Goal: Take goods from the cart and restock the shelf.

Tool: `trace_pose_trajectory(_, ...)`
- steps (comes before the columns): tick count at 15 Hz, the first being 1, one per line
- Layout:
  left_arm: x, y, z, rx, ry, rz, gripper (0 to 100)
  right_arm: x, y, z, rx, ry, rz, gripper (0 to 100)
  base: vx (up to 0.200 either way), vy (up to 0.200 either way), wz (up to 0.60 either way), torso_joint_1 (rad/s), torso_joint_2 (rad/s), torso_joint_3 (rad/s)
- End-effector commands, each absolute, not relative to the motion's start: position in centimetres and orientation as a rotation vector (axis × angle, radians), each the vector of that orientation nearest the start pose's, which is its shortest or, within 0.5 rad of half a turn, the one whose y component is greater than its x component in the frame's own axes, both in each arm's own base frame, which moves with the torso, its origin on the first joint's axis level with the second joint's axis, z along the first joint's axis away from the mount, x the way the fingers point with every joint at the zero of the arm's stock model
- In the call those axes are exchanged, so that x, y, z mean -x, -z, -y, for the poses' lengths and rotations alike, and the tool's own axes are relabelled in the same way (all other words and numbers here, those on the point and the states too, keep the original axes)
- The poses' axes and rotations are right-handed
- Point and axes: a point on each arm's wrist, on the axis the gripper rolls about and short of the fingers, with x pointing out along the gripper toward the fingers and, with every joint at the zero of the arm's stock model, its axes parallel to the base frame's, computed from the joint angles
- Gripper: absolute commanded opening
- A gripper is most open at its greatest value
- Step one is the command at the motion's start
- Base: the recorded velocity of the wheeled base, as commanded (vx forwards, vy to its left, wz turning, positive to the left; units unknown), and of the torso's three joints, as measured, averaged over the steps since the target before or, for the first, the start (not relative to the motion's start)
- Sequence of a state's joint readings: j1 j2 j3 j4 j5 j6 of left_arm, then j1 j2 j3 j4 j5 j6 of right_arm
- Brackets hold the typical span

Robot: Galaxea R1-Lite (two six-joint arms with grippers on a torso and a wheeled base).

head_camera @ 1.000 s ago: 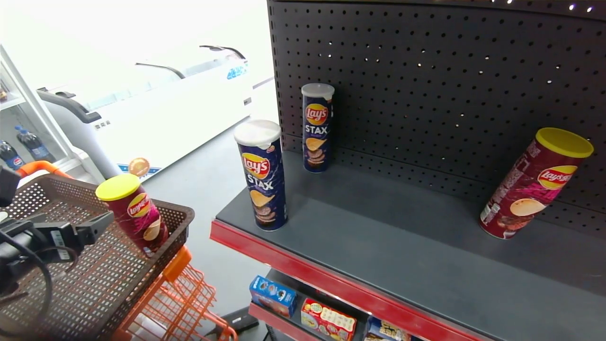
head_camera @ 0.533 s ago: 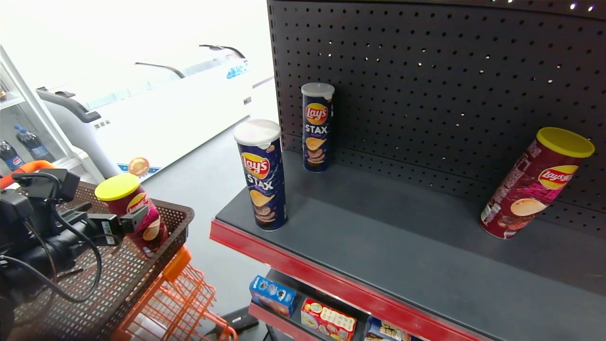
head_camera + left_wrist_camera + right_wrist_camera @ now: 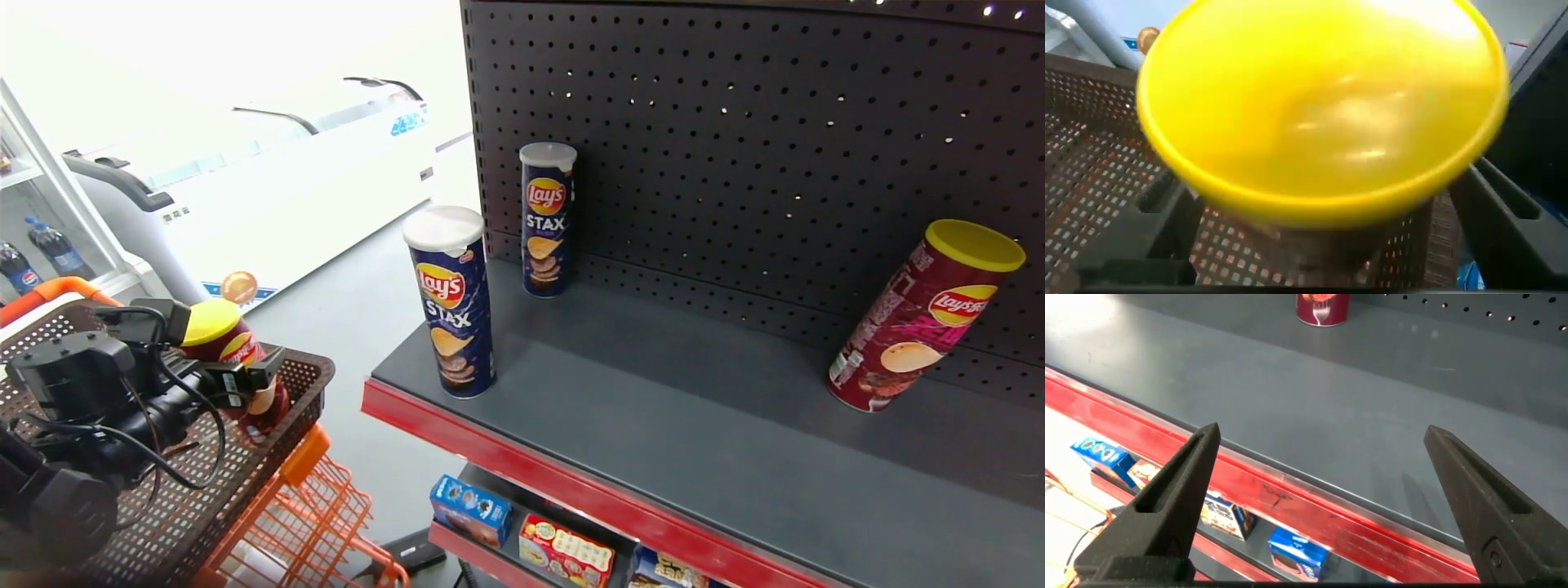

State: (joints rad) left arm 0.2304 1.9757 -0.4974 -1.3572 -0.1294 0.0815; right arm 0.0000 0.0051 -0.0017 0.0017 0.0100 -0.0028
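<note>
A maroon chip can with a yellow lid [image 3: 214, 320] stands in the brown mesh basket [image 3: 314, 369] on the orange cart. My left gripper [image 3: 237, 359] is open around this can, one finger [image 3: 260, 372] on its near side and the other behind it. In the left wrist view the yellow lid [image 3: 1323, 106] is close under the camera, with a dark finger [image 3: 1167, 233] on each side. My right gripper [image 3: 1323, 506] hangs open over the front edge of the grey shelf [image 3: 1372, 416], holding nothing.
On the shelf [image 3: 653, 408] stand two blue chip cans [image 3: 453, 302] [image 3: 546, 220] at the left. A second maroon can [image 3: 922, 318] stands near the pegboard at the right. Snack boxes [image 3: 563, 551] fill the lower shelf. The shelf's middle is bare.
My left arm has moved forward across the basket to the maroon can, and its fingers now stand on either side of it. The can and the shelf goods stay put.
</note>
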Motion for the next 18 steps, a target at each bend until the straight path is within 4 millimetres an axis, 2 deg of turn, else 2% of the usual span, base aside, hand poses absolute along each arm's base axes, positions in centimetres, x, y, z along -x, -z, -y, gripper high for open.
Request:
trace_pose_trajectory(1,-31.7,-8.0,-7.1,-0.055,-0.095,-0.146,100,2.2,-7.6,0.0,0.003,-0.011,-0.006,100,0.0,0.0,0.0,0.0,0.0,0.0)
trace_pose_trajectory(6,-33.2,-6.3,-7.4,-0.052,-0.093,-0.162,100,2.2,-7.6,0.0,0.003,-0.011,-0.006,100,0.0,0.0,0.0,0.0,0.0,0.0)
trace_pose_trajectory(9,-34.0,-6.4,-7.7,-0.055,-0.096,-0.137,100,2.2,-7.6,0.0,0.003,-0.009,-0.006,100,0.0,0.0,0.0,0.0,0.0,0.0)
trace_pose_trajectory(10,-34.1,-6.5,-7.7,-0.059,-0.097,-0.133,0,2.2,-7.6,0.0,0.003,-0.009,-0.006,100,0.0,0.0,0.0,0.0,0.0,0.0)
trace_pose_trajectory(13,-34.1,-6.7,-7.7,-0.076,-0.095,-0.127,0,2.2,-7.6,0.0,0.003,-0.009,-0.006,100,0.0,0.0,0.0,0.0,0.0,0.0)
trace_pose_trajectory(18,-33.5,-10.1,-6.8,-0.099,-0.073,-0.04,0,2.2,-7.6,0.0,0.003,-0.012,-0.006,100,0.0,0.0,0.0,0.0,0.0,0.0)
